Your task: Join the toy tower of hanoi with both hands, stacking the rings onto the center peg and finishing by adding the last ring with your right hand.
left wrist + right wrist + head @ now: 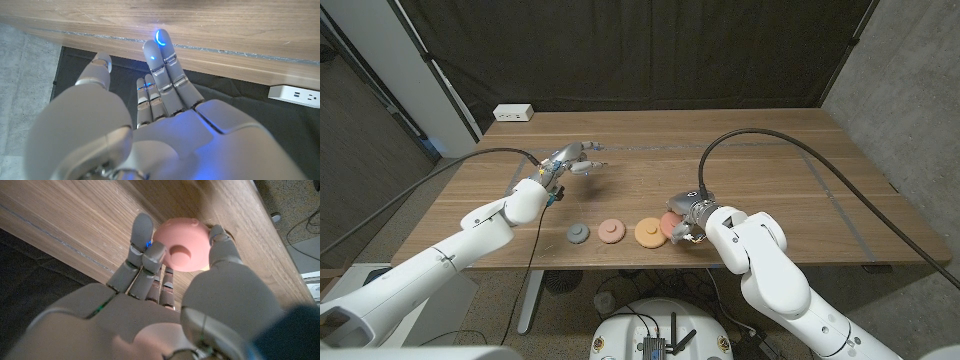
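My right hand (686,222) grips a pink ring (182,245), thumb on one side and fingers (141,235) on the other, just beside the orange disc (649,232) near the tabletop's (770,160) front edge. A salmon disc (610,231) and grey disc (578,234) sit alongside. My left hand (572,160) hovers well apart, fingers extended, holding nothing.

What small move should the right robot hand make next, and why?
Probably move the pink ring left onto the orange piece. The right robot hand has its fingers around the ring beside the orange piece, while the left robot hand hangs open, away from the grey piece and the salmon piece.
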